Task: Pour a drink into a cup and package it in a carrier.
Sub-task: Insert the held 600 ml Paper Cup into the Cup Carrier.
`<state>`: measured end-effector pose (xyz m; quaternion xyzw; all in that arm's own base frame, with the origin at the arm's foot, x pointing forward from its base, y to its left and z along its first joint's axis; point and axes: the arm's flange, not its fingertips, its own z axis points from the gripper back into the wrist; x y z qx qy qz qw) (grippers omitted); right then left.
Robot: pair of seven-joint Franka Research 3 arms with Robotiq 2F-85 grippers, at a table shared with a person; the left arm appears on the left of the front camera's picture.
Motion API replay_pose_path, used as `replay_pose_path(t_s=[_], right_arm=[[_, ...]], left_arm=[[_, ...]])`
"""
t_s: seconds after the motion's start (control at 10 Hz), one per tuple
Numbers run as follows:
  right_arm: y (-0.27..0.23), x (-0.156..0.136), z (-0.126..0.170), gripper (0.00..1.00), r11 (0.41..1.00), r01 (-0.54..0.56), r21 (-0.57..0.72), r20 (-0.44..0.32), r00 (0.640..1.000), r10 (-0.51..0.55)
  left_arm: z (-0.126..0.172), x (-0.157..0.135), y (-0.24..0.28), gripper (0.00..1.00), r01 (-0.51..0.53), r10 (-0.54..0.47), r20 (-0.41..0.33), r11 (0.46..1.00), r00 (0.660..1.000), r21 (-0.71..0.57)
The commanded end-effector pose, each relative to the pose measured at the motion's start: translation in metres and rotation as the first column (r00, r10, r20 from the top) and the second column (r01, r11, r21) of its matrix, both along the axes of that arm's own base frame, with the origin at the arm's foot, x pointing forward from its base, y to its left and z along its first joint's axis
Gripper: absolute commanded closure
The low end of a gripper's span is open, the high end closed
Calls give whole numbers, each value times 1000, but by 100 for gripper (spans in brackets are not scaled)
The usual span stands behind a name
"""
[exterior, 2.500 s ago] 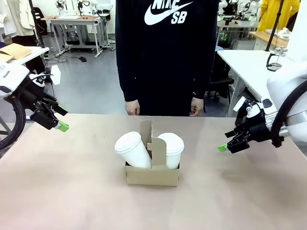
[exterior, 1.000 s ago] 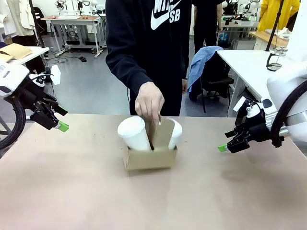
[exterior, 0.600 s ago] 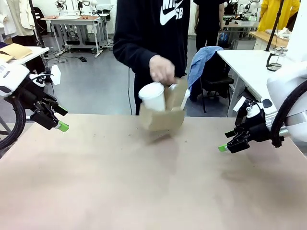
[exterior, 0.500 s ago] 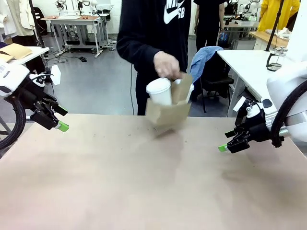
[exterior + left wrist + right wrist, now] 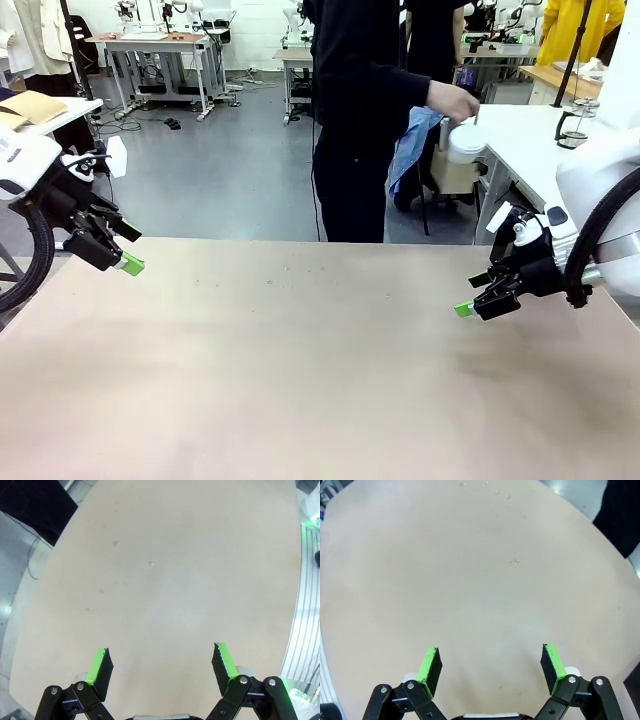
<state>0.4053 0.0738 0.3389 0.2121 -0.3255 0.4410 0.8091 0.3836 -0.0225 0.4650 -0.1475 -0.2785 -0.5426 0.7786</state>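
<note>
Two grippers hang over a bare brown bench (image 5: 300,380), the left gripper (image 5: 122,250) near its left edge and the right gripper (image 5: 478,297) near its right edge, both with jaws spread wide and nothing between the green pads; the wrist views show the same, the left gripper (image 5: 162,662) and the right gripper (image 5: 491,667) each looking down on plain bench surface. Off the bench, at the far right, the person's hand (image 5: 452,100) holds the carrier (image 5: 455,165) in the air beside a white side table (image 5: 530,135), with a white cup (image 5: 465,143) standing in it. The view is too small and partly blocked to tell how many cups sit in the carrier or whether they are lidded. The carrier is thin cardboard, light by itself but likely bottom-heavy once filled cups are in it; its walls would probably buckle under a squeeze, so the upright centre handle is the sensible place to take hold, as the person appears to do. A paper cup is soft-walled and would dent or spill if pinched hard, so a gentle grip low on its body suits it better. The cup's long axis looks roughly upright, mouth upward, with the carrier hanging below the hand.
</note>
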Motion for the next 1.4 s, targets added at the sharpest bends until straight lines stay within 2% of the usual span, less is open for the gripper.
replay_pose_path(t_s=[0.0, 1.3], right_arm=[[0, 0, 3, 0, 1000, 1, 0, 5, 1000, -1], [0, 0, 3, 0, 1000, 1, 0, 5, 1000, -1]], left_arm=[[-1, 1, 1, 0, 10, -10, 6, 1000, 1000, -24], [-1, 1, 1, 0, 10, -10, 6, 1000, 1000, -24]])
